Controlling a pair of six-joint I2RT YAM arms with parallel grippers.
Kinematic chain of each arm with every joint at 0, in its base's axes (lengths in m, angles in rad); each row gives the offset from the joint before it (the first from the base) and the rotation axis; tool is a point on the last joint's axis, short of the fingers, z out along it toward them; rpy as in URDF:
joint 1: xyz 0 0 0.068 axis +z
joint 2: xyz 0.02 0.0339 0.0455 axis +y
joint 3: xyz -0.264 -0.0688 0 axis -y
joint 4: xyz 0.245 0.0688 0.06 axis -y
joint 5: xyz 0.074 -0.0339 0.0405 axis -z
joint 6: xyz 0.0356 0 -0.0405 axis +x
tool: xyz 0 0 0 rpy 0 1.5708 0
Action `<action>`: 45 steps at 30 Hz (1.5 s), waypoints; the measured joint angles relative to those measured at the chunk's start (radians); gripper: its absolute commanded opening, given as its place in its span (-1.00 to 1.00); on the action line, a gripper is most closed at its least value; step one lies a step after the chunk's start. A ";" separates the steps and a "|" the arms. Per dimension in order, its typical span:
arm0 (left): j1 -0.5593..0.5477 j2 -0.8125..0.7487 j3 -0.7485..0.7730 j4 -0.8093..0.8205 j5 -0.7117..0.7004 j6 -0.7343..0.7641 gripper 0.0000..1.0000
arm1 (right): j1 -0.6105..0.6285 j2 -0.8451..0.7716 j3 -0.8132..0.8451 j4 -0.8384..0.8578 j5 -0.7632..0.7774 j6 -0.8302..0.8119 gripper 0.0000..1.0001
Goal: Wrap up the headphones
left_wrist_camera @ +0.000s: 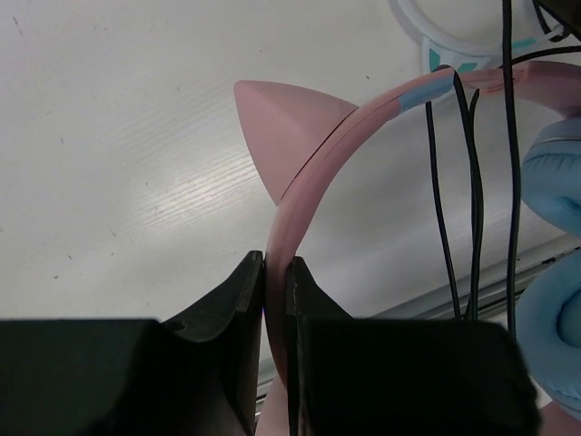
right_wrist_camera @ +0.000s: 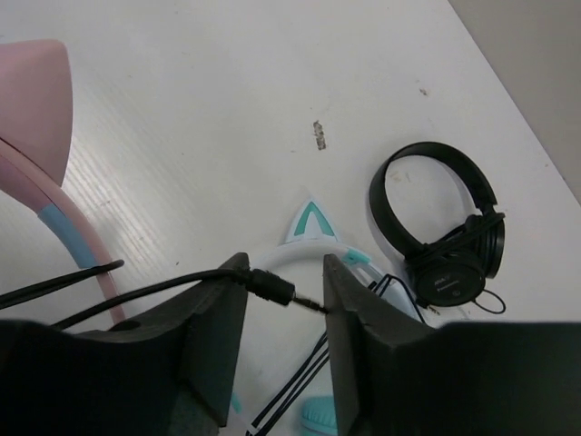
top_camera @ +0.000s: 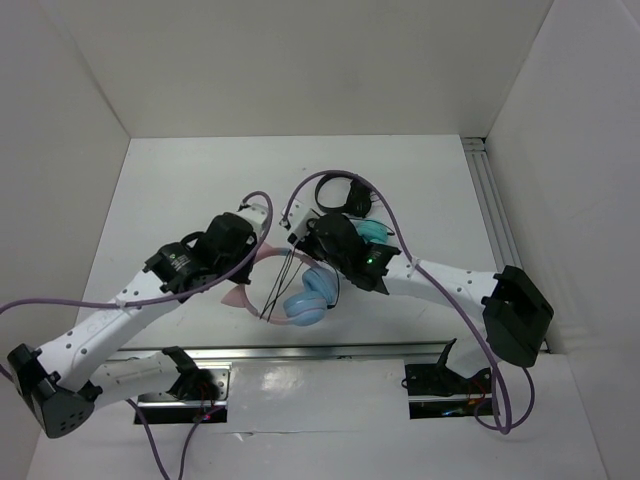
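Left gripper [left_wrist_camera: 275, 272] pinches the pink headband [left_wrist_camera: 300, 191] of the headphones [top_camera: 305, 300], mid-table between both arms. Right gripper [right_wrist_camera: 286, 272] straddles the cable plug [right_wrist_camera: 270, 290]; whether it grips is unclear. If the plug slips, wound cable could unwind.

You see the left arm [top_camera: 130, 300] and right arm [top_camera: 440, 280] meeting over the headphones [top_camera: 306, 300]; a black pair [top_camera: 355, 203] lies just beyond them.

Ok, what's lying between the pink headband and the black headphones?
The white-banded headphones with a teal cat ear lie between the pink headband and the black headphones. The right wrist view shows it.
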 measured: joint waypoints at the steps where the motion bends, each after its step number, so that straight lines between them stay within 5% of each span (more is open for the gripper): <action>1: -0.001 0.012 0.000 -0.002 -0.006 -0.002 -1.00 | -0.001 0.000 0.000 0.000 0.006 0.001 -0.05; 3: 0.003 0.036 0.002 -0.011 -0.019 -0.004 -1.00 | -0.004 0.000 0.000 0.000 0.018 0.002 -0.05; 5: 0.011 0.060 0.003 -0.020 -0.040 -0.006 -1.00 | -0.005 0.000 0.000 0.001 0.029 0.008 0.79; 10: 0.051 0.076 0.004 -0.044 -0.073 -0.006 -1.00 | -0.026 0.000 0.000 0.000 0.061 0.009 1.00; 21: 0.224 0.017 0.004 -0.005 0.040 0.000 -1.00 | -0.071 0.000 0.000 0.000 0.120 0.048 1.00; 30: 0.459 0.085 0.010 0.076 0.057 -0.076 -1.00 | -0.100 -0.049 0.068 -0.099 0.247 0.266 1.00; 38: 0.659 0.398 0.157 0.230 -0.053 -0.189 -1.00 | -0.088 -0.300 0.021 -0.175 0.143 0.447 1.00; 45: 0.836 0.790 0.377 0.319 -0.131 -0.261 -1.00 | -0.024 -0.336 -0.079 -0.216 0.055 0.531 1.00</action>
